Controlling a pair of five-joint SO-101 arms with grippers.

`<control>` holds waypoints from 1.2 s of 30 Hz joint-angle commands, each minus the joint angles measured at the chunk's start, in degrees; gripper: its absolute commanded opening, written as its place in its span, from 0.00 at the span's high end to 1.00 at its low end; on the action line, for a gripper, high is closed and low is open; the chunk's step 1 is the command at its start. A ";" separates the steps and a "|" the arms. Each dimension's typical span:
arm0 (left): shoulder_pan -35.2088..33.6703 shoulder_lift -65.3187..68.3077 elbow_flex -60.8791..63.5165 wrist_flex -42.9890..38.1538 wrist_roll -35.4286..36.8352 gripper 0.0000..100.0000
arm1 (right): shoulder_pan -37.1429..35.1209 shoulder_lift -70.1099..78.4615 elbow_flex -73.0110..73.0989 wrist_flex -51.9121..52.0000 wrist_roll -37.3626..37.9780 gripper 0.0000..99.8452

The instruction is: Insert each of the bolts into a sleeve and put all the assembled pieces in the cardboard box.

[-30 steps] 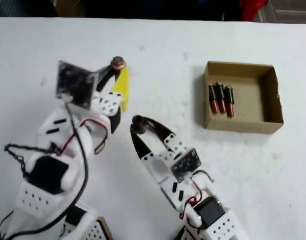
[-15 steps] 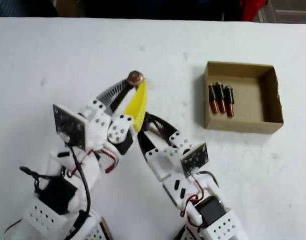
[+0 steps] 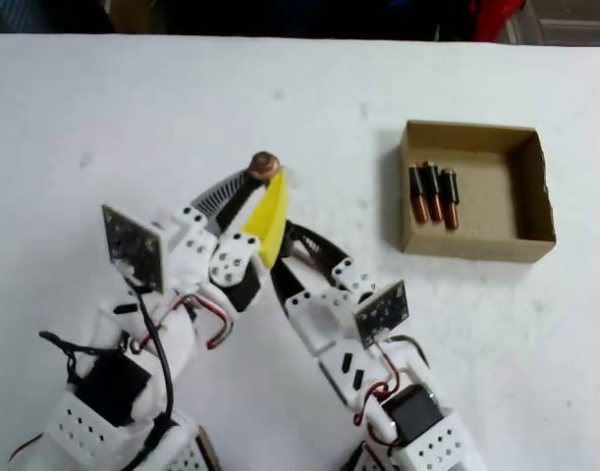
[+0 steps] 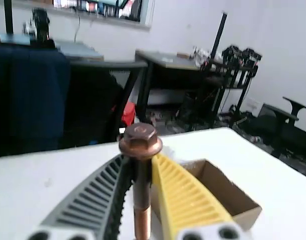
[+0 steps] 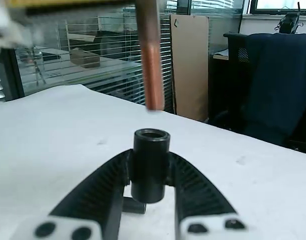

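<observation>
The left gripper (image 4: 139, 165) is clamped on a copper bolt (image 4: 140, 141), one grey finger and one yellow finger pressed against the shank just below the hex head. The bolt stands upright, head up, threaded end down.

The right gripper (image 5: 148, 172) is clamped on a black sleeve (image 5: 151, 150), held upright between its two black fingers with the open bore facing up. The sleeve is raised off the white table (image 3: 133, 88).

The bolt's lower end hangs directly above the sleeve's bore, close to it but apart; it is not yet inserted. In the high view the two grippers meet near the table's middle, the left one over the right.

The cardboard box (image 3: 476, 247) sits to the right, well apart. Three assembled pieces (image 3: 433, 194) lie side by side against its left wall.
</observation>
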 commanded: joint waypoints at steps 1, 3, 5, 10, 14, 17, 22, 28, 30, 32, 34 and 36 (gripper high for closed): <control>0.40 -1.36 -0.79 2.64 1.67 0.98 | 0.40 -0.57 0.44 -1.80 0.00 0.98; 0.40 -1.36 -0.79 2.46 1.67 0.98 | 0.40 -0.57 0.44 -1.80 0.00 0.98; 0.40 -1.36 -0.53 2.55 1.85 0.98 | 0.31 -0.57 0.44 -1.80 0.00 0.98; 0.66 -1.36 -0.35 2.64 2.02 0.98 | 0.31 -0.57 0.44 -1.80 0.00 0.98; 0.92 -1.36 -0.44 4.75 2.02 0.98 | 0.31 -0.57 0.44 -1.80 0.09 0.98; 0.84 -1.36 -0.35 6.77 2.02 0.98 | 0.22 -0.57 0.44 -1.80 0.09 0.98; 0.92 -1.36 -0.26 9.14 2.02 0.98 | 0.22 -0.57 0.44 -1.80 0.09 0.98; 1.01 -1.54 2.55 11.60 1.93 0.98 | 0.22 -0.57 0.44 -1.80 0.09 0.98; 1.89 -1.63 4.84 11.60 1.67 0.98 | 0.22 -0.57 0.44 -1.80 0.09 0.98; 3.12 -1.63 6.15 11.60 1.58 0.98 | 0.40 -0.57 0.44 -1.80 0.09 0.98; 3.30 -1.63 5.98 11.25 1.58 0.98 | 0.48 -0.57 0.44 -1.71 0.09 0.98; 2.95 -1.63 5.63 9.41 1.58 0.95 | 0.31 -0.57 0.44 -1.63 0.09 0.98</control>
